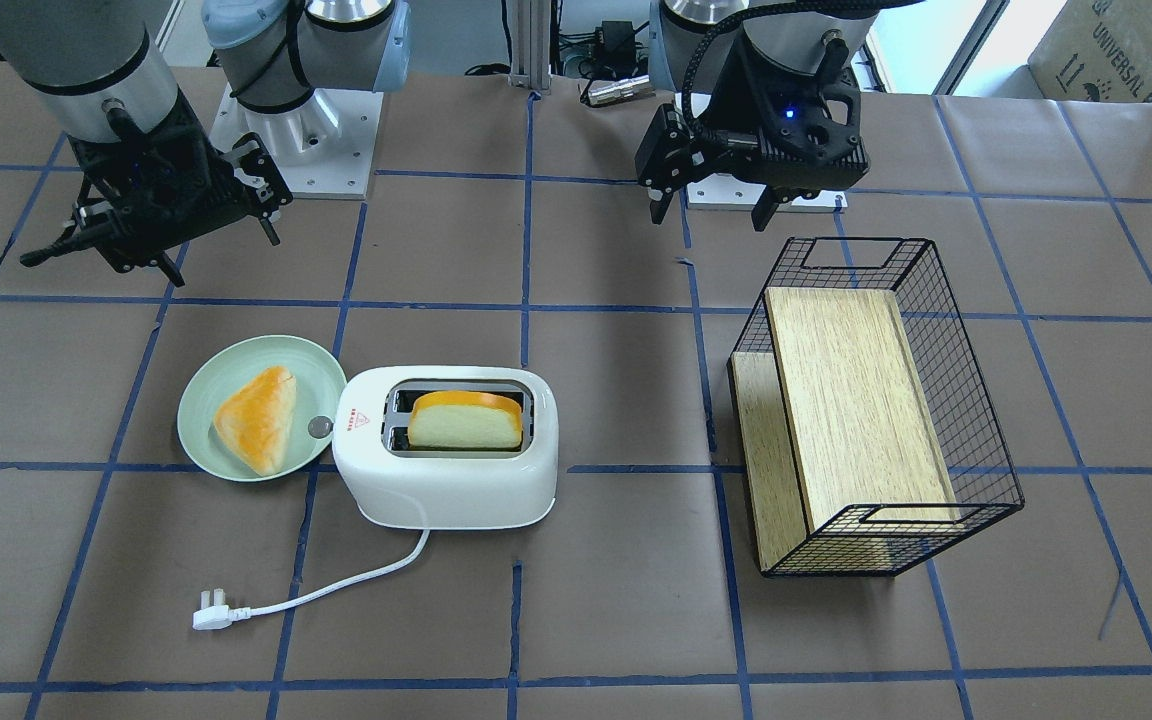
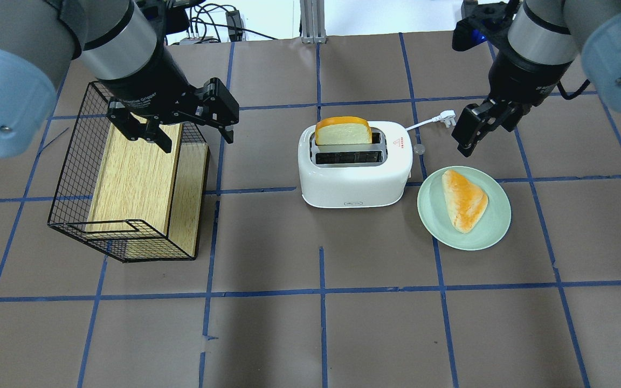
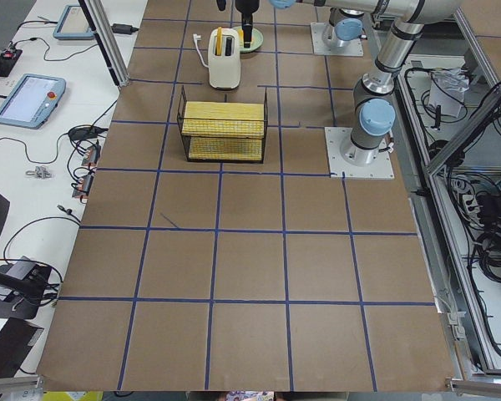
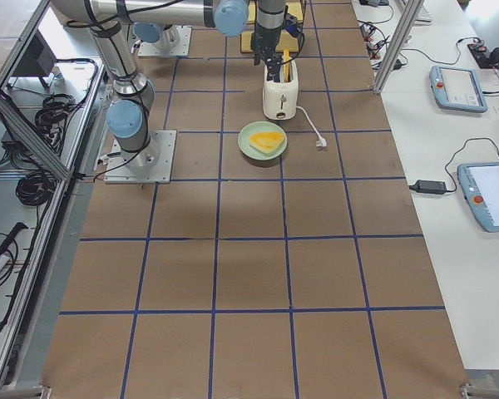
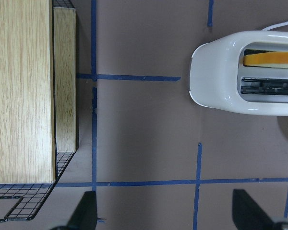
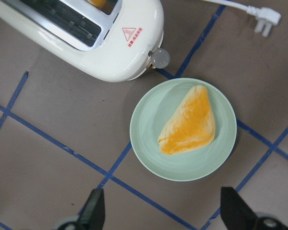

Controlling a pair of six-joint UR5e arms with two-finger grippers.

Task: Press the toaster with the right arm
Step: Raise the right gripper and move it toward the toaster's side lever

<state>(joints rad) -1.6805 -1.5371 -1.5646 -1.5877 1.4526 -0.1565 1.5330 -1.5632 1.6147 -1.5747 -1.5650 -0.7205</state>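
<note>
The white toaster stands mid-table with a bread slice upright in one slot; it also shows in the overhead view. Its grey knob sticks out of the end facing the plate. My right gripper hangs open and empty above the table, beyond the plate and to the right of the toaster's knob end. In the right wrist view the open right gripper looks down on the plate, with the toaster and knob at the upper left. My left gripper hangs open over the basket's edge.
A pale green plate with a triangular bread piece sits right beside the toaster's knob end. The white cord ends in a plug near the right gripper. A black wire basket holding a wooden board lies left of the toaster.
</note>
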